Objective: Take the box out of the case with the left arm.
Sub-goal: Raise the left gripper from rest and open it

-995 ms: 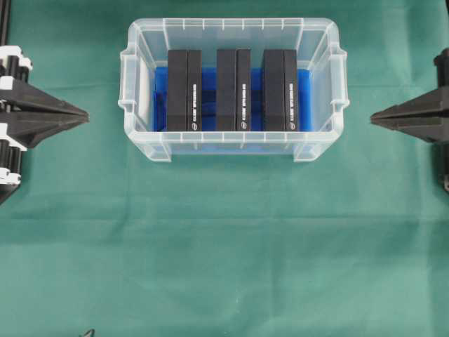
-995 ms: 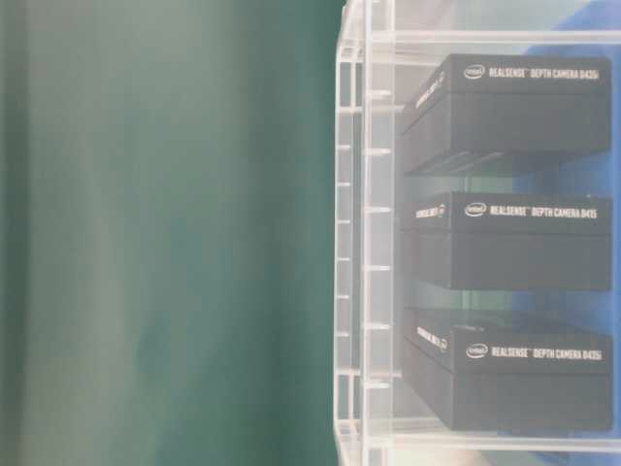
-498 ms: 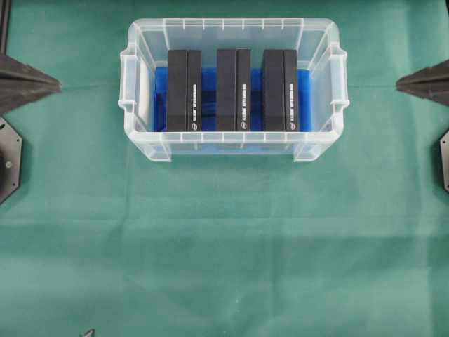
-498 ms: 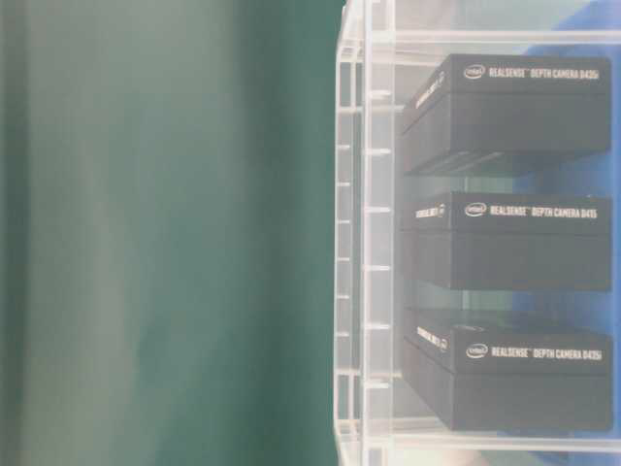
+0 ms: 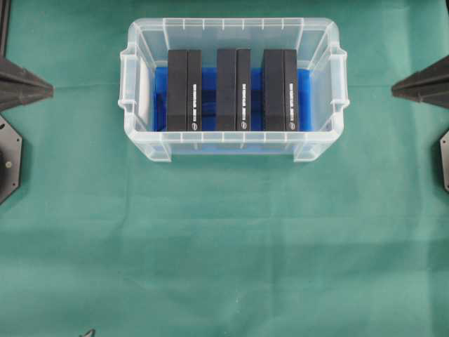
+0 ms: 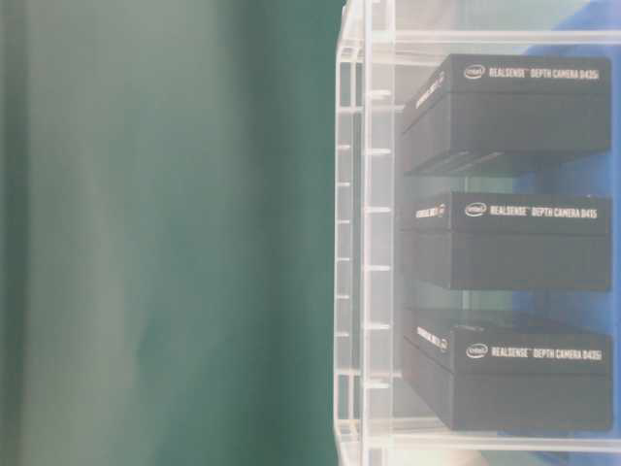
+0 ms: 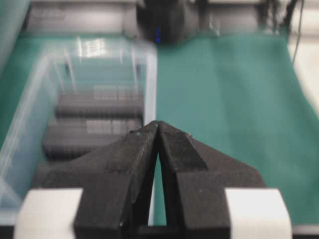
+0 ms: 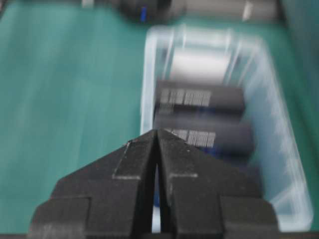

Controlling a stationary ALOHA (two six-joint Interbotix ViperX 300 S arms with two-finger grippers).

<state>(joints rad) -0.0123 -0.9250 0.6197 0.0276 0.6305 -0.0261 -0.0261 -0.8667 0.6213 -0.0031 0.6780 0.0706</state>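
Step in hand: approach, not yet begun in earnest. The case [image 5: 231, 88] sits on the green cloth [image 5: 224, 246], holding three black RealSense camera boxes on edge, side by side on its blue floor lining [image 5: 209, 98]: left box [image 5: 184, 90], middle box [image 5: 233, 90], right box [image 5: 280, 90]. None is lifted or touched.

The left gripper [image 5: 49, 89] is at the left edge, well apart from the case, jaws pressed together, holding nothing. The right gripper [image 5: 395, 87] is likewise closed and empty at the right edge.

Judgement: the next move needs the left jaws parted, then carried over the rim and down astride one box, probably the nearest. Gaps between boxes look narrow.
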